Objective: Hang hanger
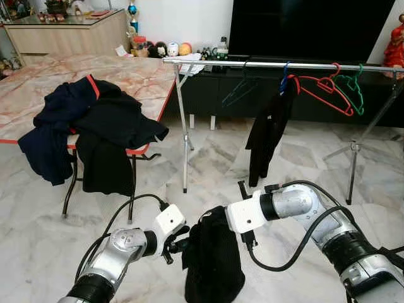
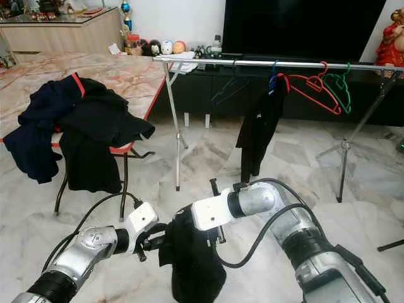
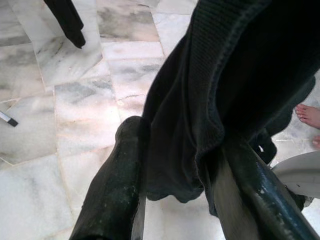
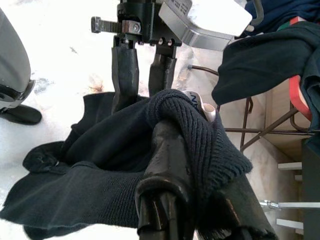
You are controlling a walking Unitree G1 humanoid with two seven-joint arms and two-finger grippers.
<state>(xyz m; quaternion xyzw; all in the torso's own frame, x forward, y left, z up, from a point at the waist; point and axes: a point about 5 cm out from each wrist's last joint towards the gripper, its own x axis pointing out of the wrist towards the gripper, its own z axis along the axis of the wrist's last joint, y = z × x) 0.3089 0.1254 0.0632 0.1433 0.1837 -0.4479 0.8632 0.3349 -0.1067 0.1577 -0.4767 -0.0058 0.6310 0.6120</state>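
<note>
A black knitted garment (image 1: 213, 265) hangs low in front of me, held between both grippers. My left gripper (image 1: 178, 245) is shut on its left edge, cloth bunched between its fingers (image 3: 115, 185). From the other side my right gripper (image 1: 214, 222) is shut on the top fold, which wraps over one finger (image 4: 167, 150). A small pale tip (image 4: 201, 105) pokes out of that fold. Ahead stands the clothes rack, its metal rail (image 1: 252, 62) carrying a red hanger (image 1: 325, 89), a green hanger (image 1: 351, 88), a dark empty hanger (image 1: 237, 89) and a hung black garment (image 1: 267, 136).
A marble-topped table (image 1: 136, 74) at the left carries a pile of dark clothes (image 1: 88, 123) hanging over its red edge. The rack's legs (image 1: 184, 145) stand on the marble floor ahead. Behind the rack is a dark TV cabinet. A person's bare foot (image 3: 307, 115) is nearby.
</note>
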